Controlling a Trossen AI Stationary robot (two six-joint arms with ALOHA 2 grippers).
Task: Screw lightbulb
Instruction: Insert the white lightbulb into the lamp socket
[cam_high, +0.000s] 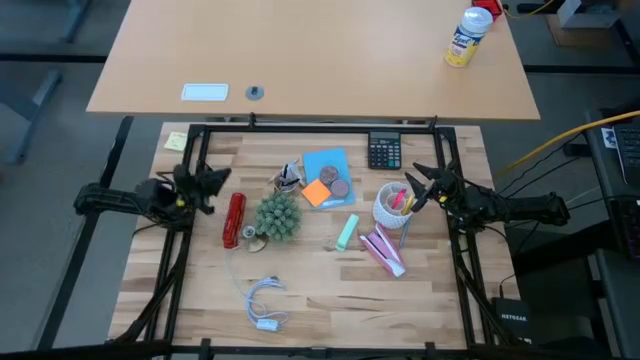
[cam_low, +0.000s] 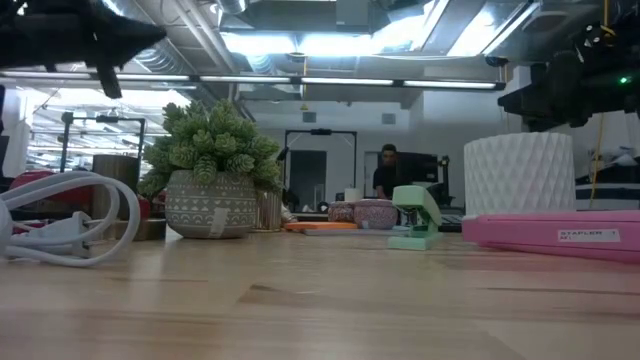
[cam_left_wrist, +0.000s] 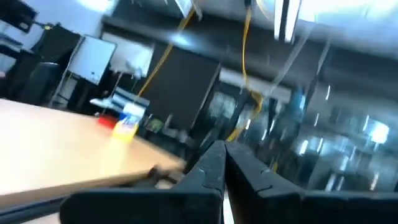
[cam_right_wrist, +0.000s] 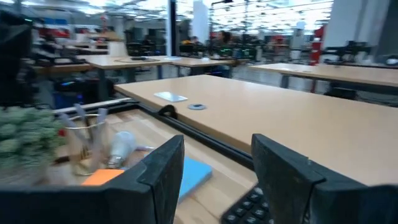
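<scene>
The counter (cam_high: 400, 300) is carrying a crowd of small things, so the reaching step is calling for a clean line in, by this reading. The right arm is hanging level above the counter's right side, and its right hand (cam_right_wrist: 214, 149) is standing part open, both fingers somewhat apart, holding nothing. The left arm is mirroring it on the other side, and the left hand (cam_left_wrist: 222, 149) is closed narrow, tips meeting, also holding nothing.

The potted plant (cam_high: 278, 216) is sitting between the two hands, nearer the left one. The white looped cord (cam_high: 265, 304), with its socket end, is lying well apart from both hands, toward the counter's near edge. The white cup of pens (cam_high: 392, 208) is standing just beside the right hand.

The lightbulb (cam_right_wrist: 120, 147) is lying ahead of the right hand, beyond the blue notebook (cam_right_wrist: 189, 174) and just beside a clear glass of pens (cam_right_wrist: 86, 143).

A good approach is probably coming in over the notebook, low and slow, closing on the frosted globe, not the metal base, and clearing the glass.
</scene>
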